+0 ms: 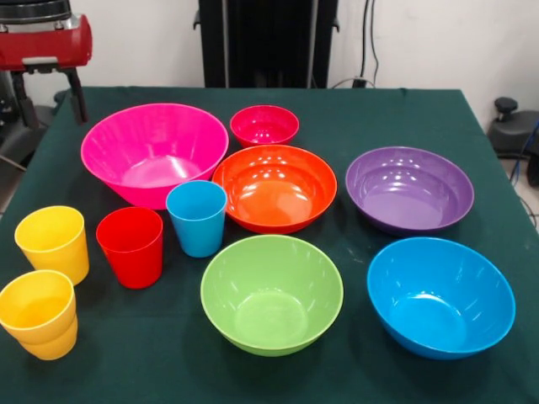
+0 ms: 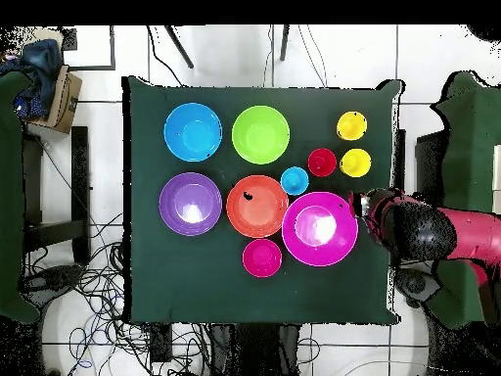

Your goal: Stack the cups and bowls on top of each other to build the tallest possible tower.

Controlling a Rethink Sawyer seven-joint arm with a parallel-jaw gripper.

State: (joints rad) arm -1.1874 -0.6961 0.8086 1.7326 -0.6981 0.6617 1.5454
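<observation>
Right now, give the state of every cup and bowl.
Large hot pink plastic bowl: upright, empty.
Small pink-red plastic bowl: upright, empty.
Orange plastic bowl: upright, empty.
Purple plastic bowl: upright, empty.
Lime green plastic bowl: upright, empty.
Blue plastic bowl: upright, empty.
Light blue plastic cup: upright, empty.
Red plastic cup: upright, empty.
Far yellow plastic cup: upright, single.
Near yellow plastic cup: upright, single.

Arm (image 1: 46, 38) cut off by front view's top-left corner; hand's tip visible; gripper open.

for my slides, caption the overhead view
Six bowls and four cups unstacked on green table; gripper at edge.
</observation>
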